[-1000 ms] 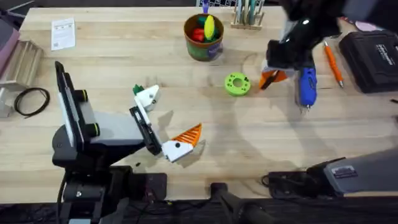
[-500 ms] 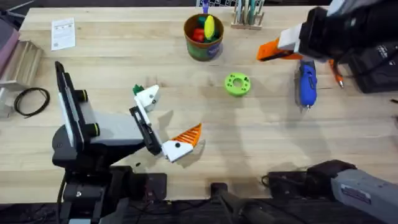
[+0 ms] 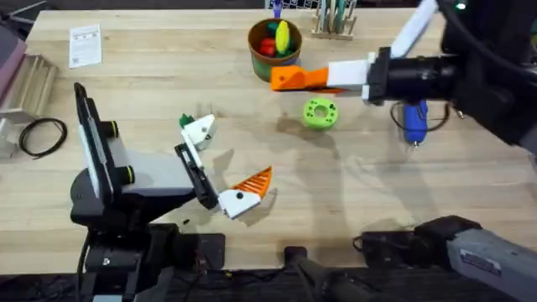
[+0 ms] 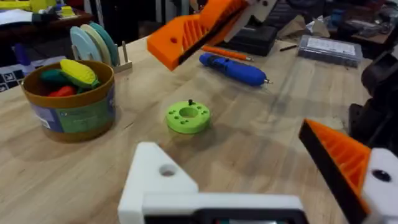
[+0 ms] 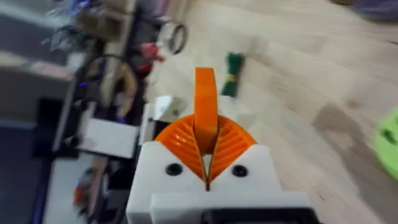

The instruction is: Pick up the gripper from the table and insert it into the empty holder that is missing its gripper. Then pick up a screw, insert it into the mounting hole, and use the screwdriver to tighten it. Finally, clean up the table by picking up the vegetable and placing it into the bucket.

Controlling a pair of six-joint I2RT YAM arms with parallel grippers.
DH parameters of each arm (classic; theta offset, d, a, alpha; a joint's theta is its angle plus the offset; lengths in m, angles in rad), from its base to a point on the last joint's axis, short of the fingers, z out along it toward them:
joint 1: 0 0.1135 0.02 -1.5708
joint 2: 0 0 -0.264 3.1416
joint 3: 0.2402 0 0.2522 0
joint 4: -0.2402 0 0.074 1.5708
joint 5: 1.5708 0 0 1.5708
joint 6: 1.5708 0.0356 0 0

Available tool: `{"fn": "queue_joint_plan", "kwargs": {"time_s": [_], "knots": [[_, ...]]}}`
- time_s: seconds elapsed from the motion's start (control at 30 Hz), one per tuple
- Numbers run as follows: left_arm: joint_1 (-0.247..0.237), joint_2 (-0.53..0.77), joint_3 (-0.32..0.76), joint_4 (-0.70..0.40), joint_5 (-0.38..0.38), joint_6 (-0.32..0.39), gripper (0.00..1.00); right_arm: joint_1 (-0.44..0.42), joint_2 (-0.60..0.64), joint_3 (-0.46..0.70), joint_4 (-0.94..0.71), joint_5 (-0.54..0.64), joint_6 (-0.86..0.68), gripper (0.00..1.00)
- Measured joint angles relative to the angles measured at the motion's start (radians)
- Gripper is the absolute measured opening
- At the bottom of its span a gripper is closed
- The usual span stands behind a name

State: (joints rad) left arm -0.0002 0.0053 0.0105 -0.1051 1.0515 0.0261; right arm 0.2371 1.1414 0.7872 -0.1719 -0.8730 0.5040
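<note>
Right end effector (image 3: 289, 79) grips the gripper (image 5: 206, 112), pads hiding its base; left end effector (image 3: 222, 164) wide

Blurred dark bulk of the right arm (image 3: 487, 80) across the overhead view's right side, run off the right edge, covering the upper part of the screwdriver (image 3: 414, 119) and the case behind it. Small dark-green vegetable (image 3: 185, 121) tucked behind the white holder (image 3: 200, 130), mostly hidden. In the right wrist view, smeared background; green vegetable (image 5: 233, 74) soft-edged, bright-green disc (image 5: 388, 144) cut by the edge. Bucket (image 3: 275, 50) label in the overhead view too small to read.
</note>
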Motion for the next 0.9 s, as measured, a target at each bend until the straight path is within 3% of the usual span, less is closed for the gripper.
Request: {"fn": "queue_joint_plan", "kwargs": {"time_s": [0.23, 0.43, 0.6, 0.9], "knots": [[0.000, 0.000, 0.000, 0.000, 0.000, 0.000, 0.985, 0.000, 0.234, 0.000, 0.268, -0.351, 0.087, 0.009], [0.000, 0.000, 0.000, 0.000, 0.000, 0.000, 0.986, 0.007, 0.385, -0.007, 0.314, -0.521, 0.156, 0.009], [0.000, 0.000, 0.000, 0.000, 0.000, 0.000, 0.986, 0.045, 0.433, -0.010, 0.383, -0.606, 0.174, 0.009], [0.000, 0.000, 0.000, 0.000, 0.000, 0.000, 0.987, 0.121, 0.497, -0.010, 0.441, -0.643, 0.184, 0.009]]}}
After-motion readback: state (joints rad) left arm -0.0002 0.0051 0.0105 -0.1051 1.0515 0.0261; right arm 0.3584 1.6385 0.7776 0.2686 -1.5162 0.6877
